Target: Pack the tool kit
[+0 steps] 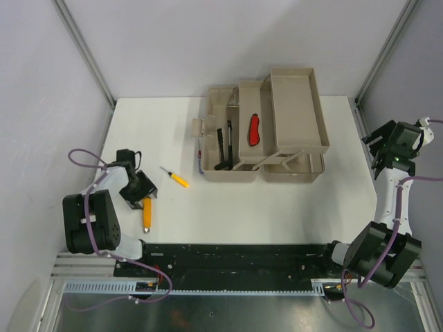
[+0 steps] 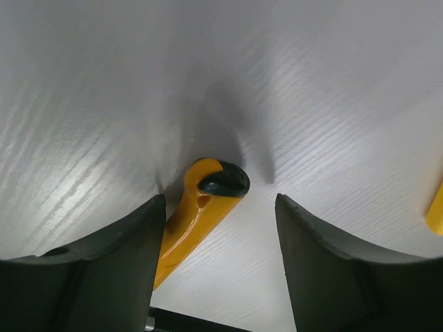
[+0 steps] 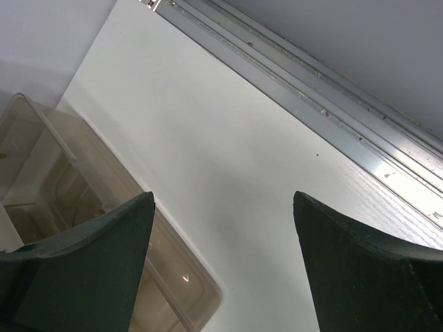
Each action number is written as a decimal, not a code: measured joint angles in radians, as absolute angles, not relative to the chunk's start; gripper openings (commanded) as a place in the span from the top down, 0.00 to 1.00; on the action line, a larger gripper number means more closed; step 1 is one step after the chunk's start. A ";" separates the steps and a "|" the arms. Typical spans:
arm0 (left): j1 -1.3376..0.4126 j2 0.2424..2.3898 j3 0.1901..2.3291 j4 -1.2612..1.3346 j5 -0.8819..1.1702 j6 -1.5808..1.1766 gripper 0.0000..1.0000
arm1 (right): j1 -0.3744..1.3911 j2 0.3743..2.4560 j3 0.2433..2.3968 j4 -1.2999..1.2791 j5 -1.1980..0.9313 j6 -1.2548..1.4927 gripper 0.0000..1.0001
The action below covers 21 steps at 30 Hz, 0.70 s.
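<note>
Toolbox [image 1: 297, 111]: beige smooth plastic, rectangular, rounded corners.

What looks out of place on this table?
Two yellow-handled tools lie loose on the table, outside the open toolbox: a small screwdriver and a thicker handle straddled by the open left gripper. Nothing looks spilled or broken.

The top camera looks down over the desk [image 1: 263, 207]. Each wrist camera peers close at it; the left shares the yellow-handled tool [image 2: 185, 228], the right the toolbox [image 3: 48, 166].
</note>
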<state>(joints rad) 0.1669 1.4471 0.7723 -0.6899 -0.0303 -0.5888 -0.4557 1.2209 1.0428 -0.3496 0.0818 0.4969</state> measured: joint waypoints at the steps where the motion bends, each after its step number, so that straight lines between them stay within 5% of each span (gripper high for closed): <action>1: 0.159 1.455 0.780 -0.688 -0.023 -0.588 0.32 | -0.456 1.222 1.043 -0.348 0.082 0.498 0.15; 8: 0.094 1.498 0.839 -0.675 -0.038 -0.573 0.15 | -0.456 1.236 1.044 -0.346 0.082 0.505 0.16; 21: 0.037 1.475 0.775 -0.738 -0.101 -0.623 0.10 | -0.439 1.246 1.044 -0.347 0.083 0.504 0.17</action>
<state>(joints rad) 0.0368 1.4754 0.7746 -0.7383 -0.1013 -0.6231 -0.4385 1.2465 1.0439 -0.3466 0.0826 0.5041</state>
